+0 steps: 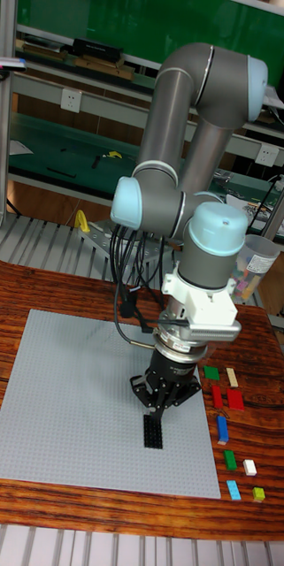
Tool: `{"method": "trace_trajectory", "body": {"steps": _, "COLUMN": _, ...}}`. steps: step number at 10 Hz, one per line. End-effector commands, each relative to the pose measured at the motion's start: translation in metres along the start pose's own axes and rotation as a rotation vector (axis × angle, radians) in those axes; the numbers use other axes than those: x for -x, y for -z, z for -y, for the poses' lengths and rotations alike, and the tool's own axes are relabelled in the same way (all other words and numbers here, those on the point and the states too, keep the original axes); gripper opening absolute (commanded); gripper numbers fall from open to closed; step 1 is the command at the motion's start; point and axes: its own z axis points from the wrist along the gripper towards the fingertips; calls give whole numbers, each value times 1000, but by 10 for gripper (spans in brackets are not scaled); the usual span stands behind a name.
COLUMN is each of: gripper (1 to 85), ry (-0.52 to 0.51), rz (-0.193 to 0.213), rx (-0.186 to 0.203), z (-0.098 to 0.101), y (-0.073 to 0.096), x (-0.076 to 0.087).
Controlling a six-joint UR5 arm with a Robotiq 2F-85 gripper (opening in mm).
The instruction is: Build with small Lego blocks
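Observation:
A large grey baseplate (71,398) lies on the wooden table. On it, near its right side, a long black brick (152,433) lies flat, pointing toward the front edge. My gripper (157,410) points straight down over the brick's far end. Its black fingers draw together there and touch the brick, and their tips blend into the brick's black. To the right of the plate, several loose bricks lie in a row on the wood: green (211,373), beige (233,378), red (235,400), blue (222,429), white (249,467) and light blue (234,490).
A clear plastic cup (258,261) with small pieces stands at the back right of the table. Black cables (124,265) hang from the arm over the plate's far edge. Behind the table are metal racks and a green bench.

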Motion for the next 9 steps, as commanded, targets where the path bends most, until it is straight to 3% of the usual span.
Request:
{"method": "trace_trajectory", "body": {"steps": 1, "gripper": 13, "ry": 3, "rz": 19, "rx": 17, "z": 0, "y": 2, "x": -11}}
{"method": "trace_trajectory", "body": {"steps": 5, "gripper": 13, "ry": -9, "rz": 5, "rx": -9, "z": 7, "y": 2, "x": -14}}
{"method": "trace_trajectory", "body": {"steps": 9, "gripper": 13, "ry": -6, "rz": -21, "rx": -25, "z": 8, "y": -12, "x": -31}}
